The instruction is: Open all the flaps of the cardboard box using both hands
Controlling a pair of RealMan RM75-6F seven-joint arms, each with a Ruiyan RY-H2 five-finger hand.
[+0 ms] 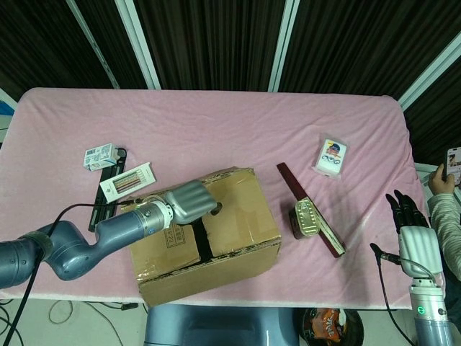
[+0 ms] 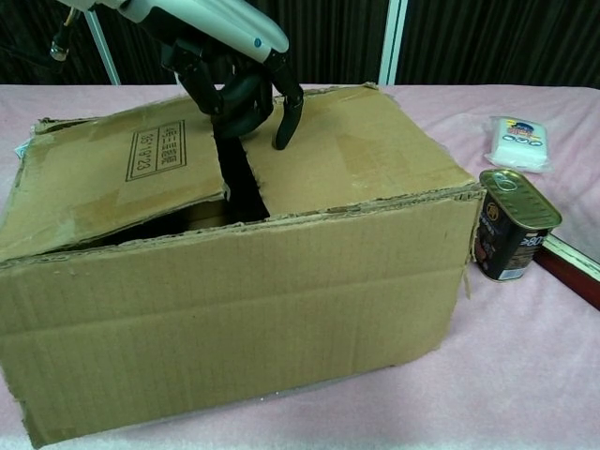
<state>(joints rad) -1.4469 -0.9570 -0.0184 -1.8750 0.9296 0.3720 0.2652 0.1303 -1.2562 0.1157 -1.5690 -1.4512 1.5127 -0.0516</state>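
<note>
Cardboard box [image 1: 209, 238] sits at the table's near edge, its long axis running left to right and skewed, the right end angled away from the robot. The left hand [image 1: 189, 202] rests on top with curled fingers [image 2: 288, 117] hooked into the centre gap, holding the left flap [image 2: 112, 178], which is tilted up slightly along its front edge. The right flap [image 2: 361, 155] lies flat. The right hand [image 1: 412, 229], fingers straight and close together, holds nothing, well apart beyond the can [image 1: 306, 217].
</note>
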